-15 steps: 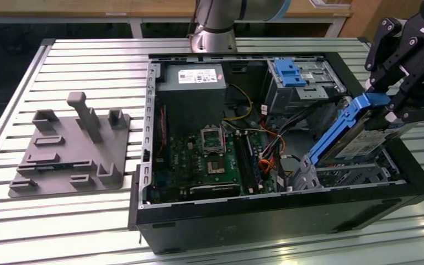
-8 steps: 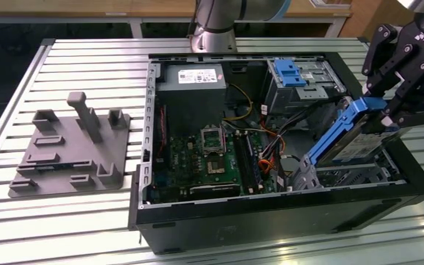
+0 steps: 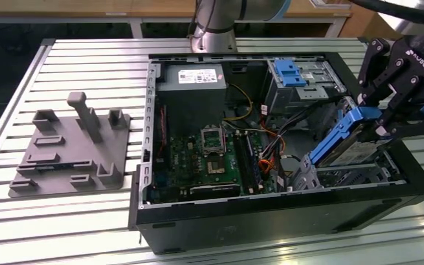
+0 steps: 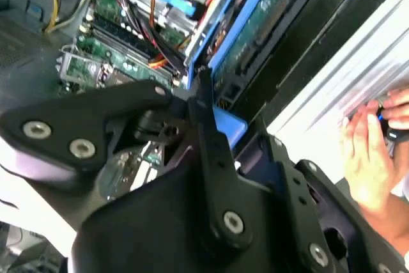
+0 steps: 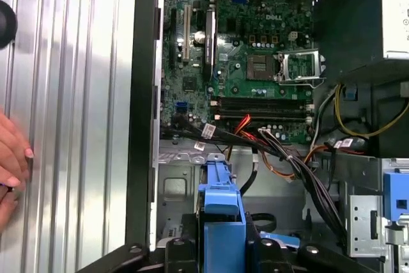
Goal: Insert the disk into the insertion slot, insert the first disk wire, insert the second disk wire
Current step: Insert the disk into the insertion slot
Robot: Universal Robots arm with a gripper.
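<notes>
Black gripper (image 4: 214, 110) links sit closest to the lens in the second wrist view. Their fingers are pressed together on the upper end of the disk (image 4: 255, 23), pinching its bright blue carrier. The drive's green circuit side shows in this view.

In the exterior view the disk (image 3: 341, 141) hangs steeply tilted from the gripper (image 3: 376, 118), with its lower end down inside the computer case (image 3: 271, 221). Directly beneath the gripper lies the insertion slot (image 3: 352, 174), a low silver perforated cage. The disk's lower end sits at its mouth, and whether the two touch cannot be told. In the first wrist view the blue carrier (image 5: 220, 202) points from the gripper (image 5: 223, 250) toward the slot's sheet metal (image 5: 172, 190).

Beyond the disk's tip run bundled black, red and orange wires (image 5: 281, 151), then the green motherboard (image 3: 205, 154). A taller grey cage with a blue latch (image 3: 293, 72) stands beside the gripper, and the power supply (image 3: 194, 74) sits farther off in the case corner.

The case rests on a ribbed aluminium table (image 3: 50, 221). A grey fixture plate (image 3: 68, 149) with upright blocks lies well apart from the gripper, across the case. A person's hand (image 5: 13, 158) rests on the table just outside the case wall. Wooden furniture lines the background.

The arm's base (image 3: 212, 27) rises behind the case, and the wrist leans over the case corner with the fingers angled down.
</notes>
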